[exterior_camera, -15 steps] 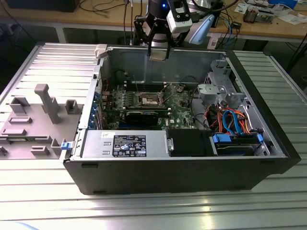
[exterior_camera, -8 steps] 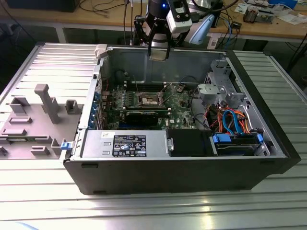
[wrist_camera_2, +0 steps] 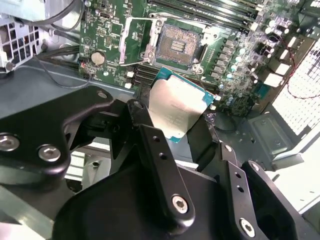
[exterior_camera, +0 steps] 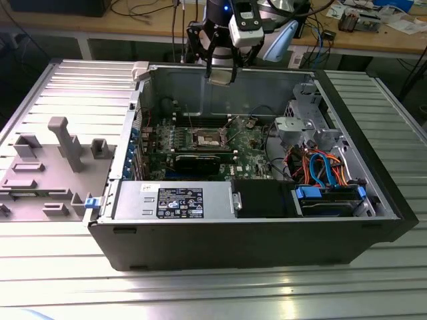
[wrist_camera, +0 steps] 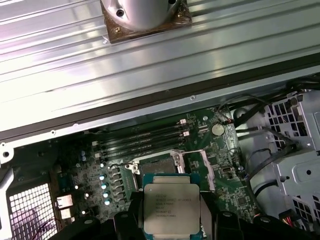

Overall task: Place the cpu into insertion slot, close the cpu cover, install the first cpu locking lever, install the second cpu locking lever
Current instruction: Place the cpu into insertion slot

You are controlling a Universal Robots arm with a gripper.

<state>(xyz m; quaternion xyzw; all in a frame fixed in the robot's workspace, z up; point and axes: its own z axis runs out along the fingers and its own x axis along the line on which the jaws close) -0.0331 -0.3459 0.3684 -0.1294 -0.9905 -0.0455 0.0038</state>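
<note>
My gripper (exterior_camera: pixel 221 65) hangs above the open computer case, near its back wall, and is shut on the cpu (exterior_camera: pixel 221 75). In both wrist views the cpu (wrist_camera_2: pixel 177 107) (wrist_camera: pixel 171 209) is a silver-topped square chip with a green edge, pinched between two black fingers (wrist_camera_2: pixel 137 115). Below it lies the insertion slot (wrist_camera_2: pixel 176 45) (wrist_camera: pixel 159 165) with its dark centre bare, well apart from the chip. The cpu cover (wrist_camera_2: pixel 134 42) is swung open beside the slot. In the exterior view the slot (exterior_camera: pixel 208 138) sits mid-board, below and in front of the gripper.
The green motherboard (exterior_camera: pixel 257 143) has memory slots (wrist_camera: pixel 145 137) on both sides of the socket. A power supply (exterior_camera: pixel 173 200), a drive cage (exterior_camera: pixel 300 127) and coloured cables (exterior_camera: pixel 323 170) fill the case's near and right parts. A grey fixture tray (exterior_camera: pixel 47 167) lies at the exterior view's left.
</note>
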